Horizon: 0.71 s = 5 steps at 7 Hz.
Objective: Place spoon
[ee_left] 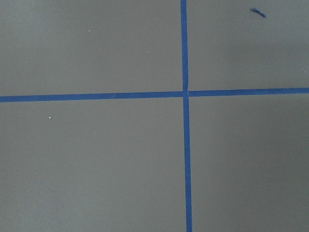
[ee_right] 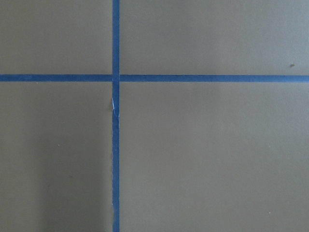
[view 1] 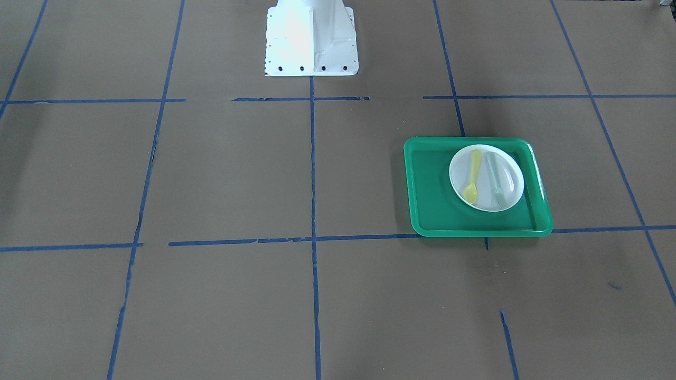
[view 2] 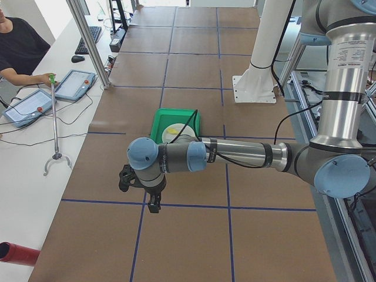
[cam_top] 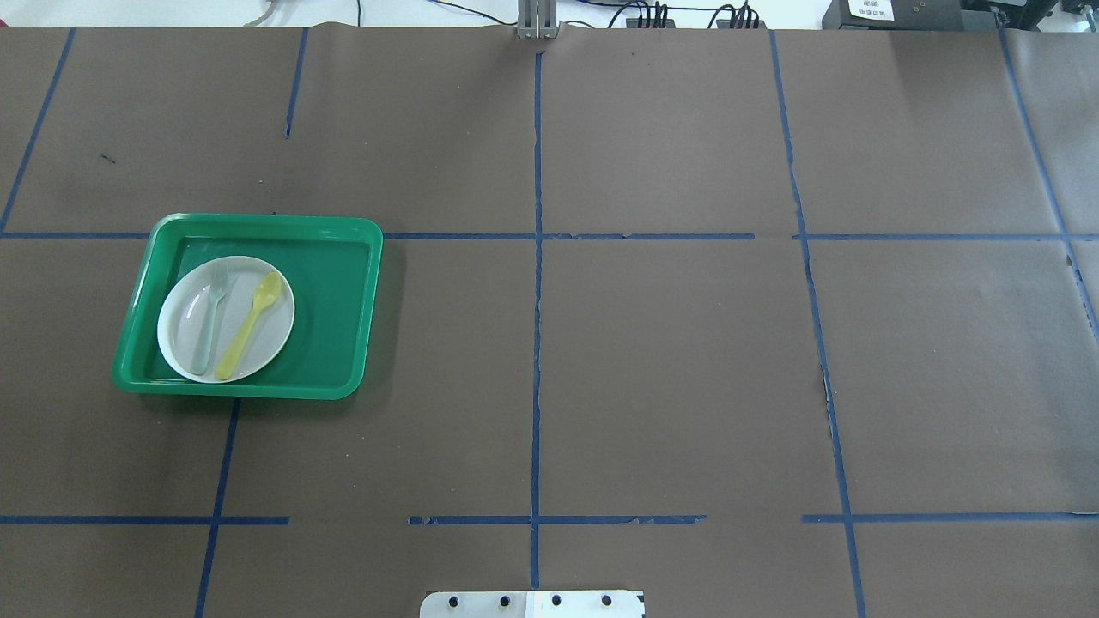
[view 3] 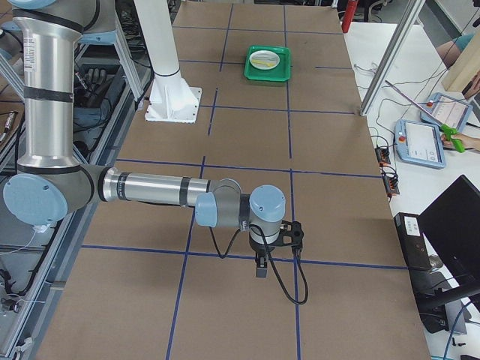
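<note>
The yellow spoon (view 1: 472,177) (cam_top: 249,326) lies on the white plate (view 1: 511,177) (cam_top: 270,335) beside a pale grey-green fork (view 1: 495,182) (cam_top: 210,322). The plate sits in a green tray (view 1: 430,184) (cam_top: 335,300) on my left side of the table. Neither gripper shows in the overhead or front views. The left gripper (view 2: 153,202) hangs over bare table away from the tray (view 2: 176,117). The right gripper (view 3: 260,268) hangs at the table's other end, far from the tray (view 3: 268,64). I cannot tell whether either is open. Both wrist views show only brown paper and blue tape.
The table is covered in brown paper with a grid of blue tape lines (cam_top: 537,343). The white robot base (view 1: 311,37) stands at the table's middle edge. An operator's tablets (view 2: 75,84) and a grabber stick (view 2: 56,117) lie on a side desk.
</note>
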Each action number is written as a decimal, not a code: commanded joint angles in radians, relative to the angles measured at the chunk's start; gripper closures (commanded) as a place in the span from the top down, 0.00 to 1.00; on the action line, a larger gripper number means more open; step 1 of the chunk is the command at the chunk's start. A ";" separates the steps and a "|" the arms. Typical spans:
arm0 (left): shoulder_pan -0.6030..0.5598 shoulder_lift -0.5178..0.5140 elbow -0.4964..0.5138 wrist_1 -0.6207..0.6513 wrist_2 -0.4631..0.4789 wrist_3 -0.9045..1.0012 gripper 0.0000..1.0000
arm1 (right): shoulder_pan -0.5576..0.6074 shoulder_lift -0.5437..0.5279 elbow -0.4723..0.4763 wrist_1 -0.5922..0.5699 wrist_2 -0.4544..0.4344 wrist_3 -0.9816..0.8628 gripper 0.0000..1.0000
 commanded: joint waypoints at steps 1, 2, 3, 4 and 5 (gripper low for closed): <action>0.000 0.003 -0.001 0.000 0.001 0.001 1.00 | 0.000 0.000 0.000 0.000 0.001 0.000 1.00; 0.000 0.000 0.002 0.000 0.005 0.000 1.00 | 0.000 0.000 0.000 0.000 0.001 0.000 1.00; 0.001 -0.006 -0.007 0.000 0.005 -0.002 1.00 | 0.000 0.000 0.000 0.000 0.001 0.000 1.00; 0.008 -0.027 0.025 0.000 0.005 -0.030 1.00 | 0.000 0.000 -0.002 0.000 0.001 0.000 1.00; 0.005 -0.014 0.022 -0.006 -0.005 -0.025 1.00 | 0.000 0.000 -0.002 0.000 0.001 0.000 1.00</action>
